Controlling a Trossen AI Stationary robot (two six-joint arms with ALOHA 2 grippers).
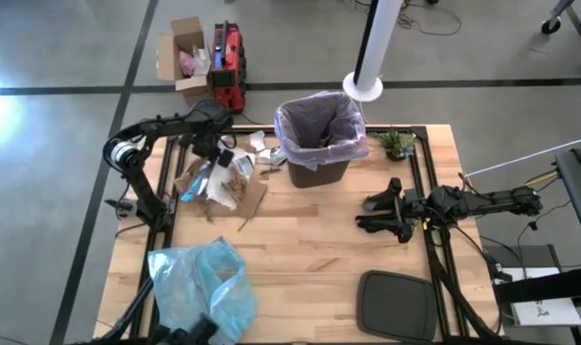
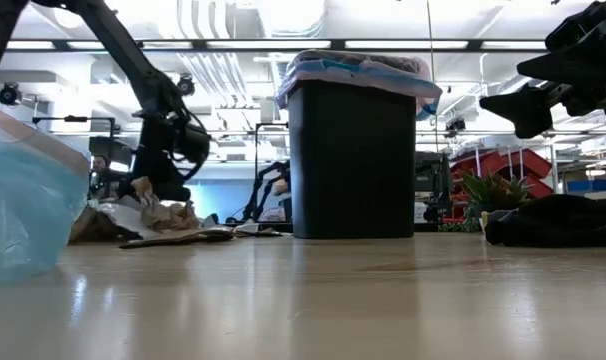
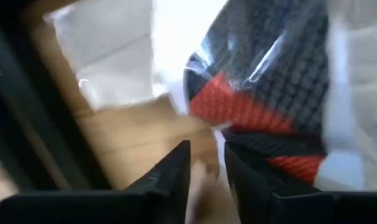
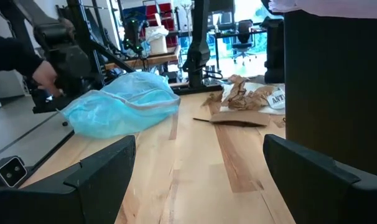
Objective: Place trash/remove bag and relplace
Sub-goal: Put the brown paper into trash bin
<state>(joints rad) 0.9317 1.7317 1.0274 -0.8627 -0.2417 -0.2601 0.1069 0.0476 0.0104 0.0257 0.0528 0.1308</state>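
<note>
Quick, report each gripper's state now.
Left gripper: over the trash, fingers nearly closed, holding nothing visible.
Right gripper: open, empty, beside the bin.

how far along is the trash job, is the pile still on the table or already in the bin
Done: the black bin stands lined with the lavender bag. In hand: the left gripper is down in the trash pile, fingers nearly shut with nothing visible between them. Left: most of the trash sits on the table; bag removal and replacement not begun. The right gripper waits open.
</note>
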